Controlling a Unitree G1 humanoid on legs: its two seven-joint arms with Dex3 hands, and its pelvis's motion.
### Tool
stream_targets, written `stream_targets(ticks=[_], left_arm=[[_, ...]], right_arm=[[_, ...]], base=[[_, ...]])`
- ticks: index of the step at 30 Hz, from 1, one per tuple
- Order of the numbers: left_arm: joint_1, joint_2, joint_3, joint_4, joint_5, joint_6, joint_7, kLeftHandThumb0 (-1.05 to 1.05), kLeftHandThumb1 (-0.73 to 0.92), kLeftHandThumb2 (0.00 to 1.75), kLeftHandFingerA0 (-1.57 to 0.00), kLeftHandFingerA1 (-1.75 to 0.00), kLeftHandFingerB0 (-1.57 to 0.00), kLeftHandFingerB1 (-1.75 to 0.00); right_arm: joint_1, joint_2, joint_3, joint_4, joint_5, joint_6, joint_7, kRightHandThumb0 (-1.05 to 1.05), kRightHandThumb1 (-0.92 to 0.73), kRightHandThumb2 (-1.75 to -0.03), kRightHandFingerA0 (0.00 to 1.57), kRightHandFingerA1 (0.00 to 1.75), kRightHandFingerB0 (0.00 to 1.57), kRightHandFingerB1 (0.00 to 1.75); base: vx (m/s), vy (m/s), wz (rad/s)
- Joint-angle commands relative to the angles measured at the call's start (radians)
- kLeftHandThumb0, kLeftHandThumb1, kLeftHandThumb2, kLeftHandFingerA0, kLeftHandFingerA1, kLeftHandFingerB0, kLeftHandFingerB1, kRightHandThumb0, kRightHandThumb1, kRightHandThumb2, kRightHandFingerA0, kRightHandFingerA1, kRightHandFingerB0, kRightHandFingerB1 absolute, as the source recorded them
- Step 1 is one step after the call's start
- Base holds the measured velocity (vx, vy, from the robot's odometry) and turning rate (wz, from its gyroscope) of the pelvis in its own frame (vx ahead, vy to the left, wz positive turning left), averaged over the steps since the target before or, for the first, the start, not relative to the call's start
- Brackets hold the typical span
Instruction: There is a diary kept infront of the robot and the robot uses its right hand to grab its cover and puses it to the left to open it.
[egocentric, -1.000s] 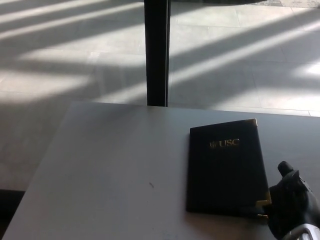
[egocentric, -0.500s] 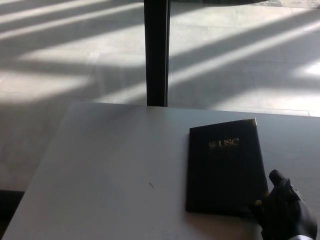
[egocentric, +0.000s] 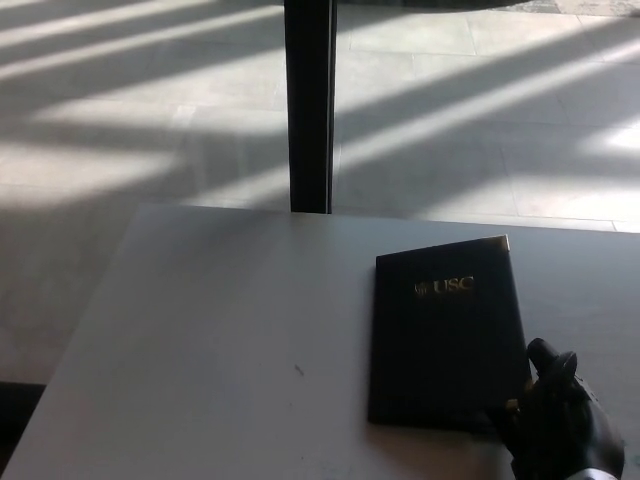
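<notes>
Floor (egocentric: 150, 110): pale tiles beyond the tabletop, striped with sunlight and shadow. A dark post (egocentric: 308, 100) stands upright just past the tabletop's far edge.

Tabletop (egocentric: 200, 330): grey, plain, fills the lower part of the view. One small dark speck near the middle; otherwise only the diary on it.

Diary (egocentric: 445, 340): black cover with gold lettering and a gold corner piece at its far right corner. Lies flat and closed on the right half of the tabletop, slightly turned, near the front edge.

Right robot hand (egocentric: 555, 425): black, at the tabletop's front right, against the diary's near right corner. Its fingers (egocentric: 543, 357) reach up along the cover's right edge and overlap that corner. Whether they have actually clamped the cover or only touch it — cannot tell; the dark hand on the dark cover hides the contact.

Left robot hand: not visible.

Progress, as judged: the reach looks done and the hand is at the cover's edge. The cover is not yet lifted. Left to do: secure the edge, raise it, swing it leftward until the diary lies open.
</notes>
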Motion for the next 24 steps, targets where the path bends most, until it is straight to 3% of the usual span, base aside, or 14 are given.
stream_targets(ticks=[1, 2, 3, 5, 6, 8, 9, 15, 16, 19, 20, 21, 24], left_arm=[[-0.002, 0.011, 0.004, 0.007, -0.02, -0.027, 0.0, -0.94, 0.92, 0.99, -0.33, -0.86, -0.21, -0.65], [-0.003, 0.014, 0.004, 0.007, -0.021, -0.023, -0.001, -0.94, 0.92, 0.99, -0.33, -0.86, -0.2, -0.64], [-0.004, 0.015, 0.006, 0.007, -0.022, -0.022, -0.001, -0.94, 0.92, 1.01, -0.32, -0.84, -0.21, -0.65], [-0.004, 0.013, 0.006, 0.005, -0.021, -0.026, 0.004, -0.93, 0.92, 0.99, -0.33, -0.86, -0.21, -0.65], [-0.005, 0.014, 0.006, 0.004, -0.02, -0.022, 0.013, -0.92, 0.92, 0.98, -0.35, -0.87, -0.23, -0.66], [0.0, 0.002, 0.007, -0.026, -0.022, -0.016, 0.03, -0.91, 0.92, 0.96, -0.34, -0.87, -0.24, -0.65], [0.002, 0.004, 0.003, -0.024, -0.018, -0.015, 0.024, -0.9, 0.92, 0.99, -0.34, -0.85, -0.21, -0.64], [0.0, 0.0, -0.001, -0.028, -0.016, -0.015, 0.021, -0.92, 0.92, 0.98, -0.34, -0.9, -0.22, -0.67], [0.004, 0.001, -0.005, -0.028, -0.011, -0.017, 0.019, -0.91, 0.92, 1.0, -0.33, -0.85, -0.19, -0.64], [0.013, 0.005, -0.012, -0.025, -0.002, -0.018, 0.017, -0.91, 0.92, 1.0, -0.29, -0.79, -0.19, -0.61], [0.006, 0.011, -0.009, -0.009, -0.003, -0.019, 0.021, -0.81, 0.89, 1.25, -0.35, -0.79, -0.23, -0.64], [0.003, 0.019, -0.003, 0.012, -0.011, -0.024, 0.0, -0.9, 0.92, 0.98, -0.28, -0.79, -0.19, -0.62], [-0.002, 0.029, 0.0, 0.022, -0.014, -0.022, -0.005, -0.92, 0.92, 1.01, -0.31, -0.84, -0.21, -0.65]], right_arm=[[-0.038, 0.346, 0.062, -0.014, 0.083, -0.063, -0.112, -0.82, -0.86, -0.8, 0.35, 0.47, 0.26, 0.41], [-0.04, 0.351, 0.071, -0.011, 0.087, -0.059, -0.116, -0.67, -0.74, -1.15, 0.33, 0.58, 0.11, 0.46], [-0.041, 0.358, 0.072, -0.009, 0.096, -0.059, -0.124, -0.84, -0.85, -0.83, 0.34, 0.48, 0.25, 0.41], [-0.042, 0.36, 0.075, -0.005, 0.107, -0.061, -0.129, -0.83, -0.85, -0.82, 0.34, 0.48, 0.25, 0.4], [-0.041, 0.361, 0.08, -0.001, 0.109, -0.062, -0.13, -0.76, -0.92, -0.74, 0.36, 0.46, 0.28, 0.37], [-0.042, 0.364, 0.088, 0.01, 0.114, -0.067, -0.13, -0.84, -0.84, -0.82, 0.34, 0.49, 0.25, 0.41], [-0.051, 0.372, 0.094, 0.021, 0.104, -0.07, -0.147, -0.77, -0.92, -0.73, 0.37, 0.48, 0.3, 0.39], [-0.107, 0.343, 0.179, 0.022, 0.037, -0.086, -0.121, -0.78, -0.92, -0.74, 0.35, 0.5, 0.29, 0.4], [-0.121, 0.333, 0.197, 0.018, 0.021, -0.086, -0.119, -0.84, -0.86, -0.83, 0.31, 0.51, 0.24, 0.42], [-0.169, 0.294, 0.257, 0.007, -0.046, -0.09, -0.113, -0.78, -0.92, -0.77, 0.29, 0.48, 0.22, 0.4], [-0.196, 0.272, 0.287, -0.002, -0.089, -0.09, -0.116, -0.79, -0.92, -0.76, 0.29, 0.48, 0.22, 0.4], [-0.21, 0.245, 0.32, -0.017, -0.128, -0.09, -0.112, -0.79, -0.92, -0.74, 0.27, 0.47, 0.19, 0.39], [-0.217, 0.221, 0.355, -0.024, -0.16, -0.101, -0.118, -0.78, -0.92, -0.74, 0.27, 0.47, 0.19, 0.39]], base=[[0.0, 0.0, 0.0], [0.0, 0.0, 0.0], [0.0, 0.0, 0.0], [0.0, 0.0, 0.0], [0.0, 0.0, 0.0], [0.0, 0.0, 0.0], [0.0, 0.0, 0.0], [0.0, 0.0, 0.0], [0.0, 0.0, 0.0], [0.0, 0.0, 0.0], [0.0, 0.0, 0.0], [0.0, 0.0, 0.0], [0.0, 0.0, 0.0]])
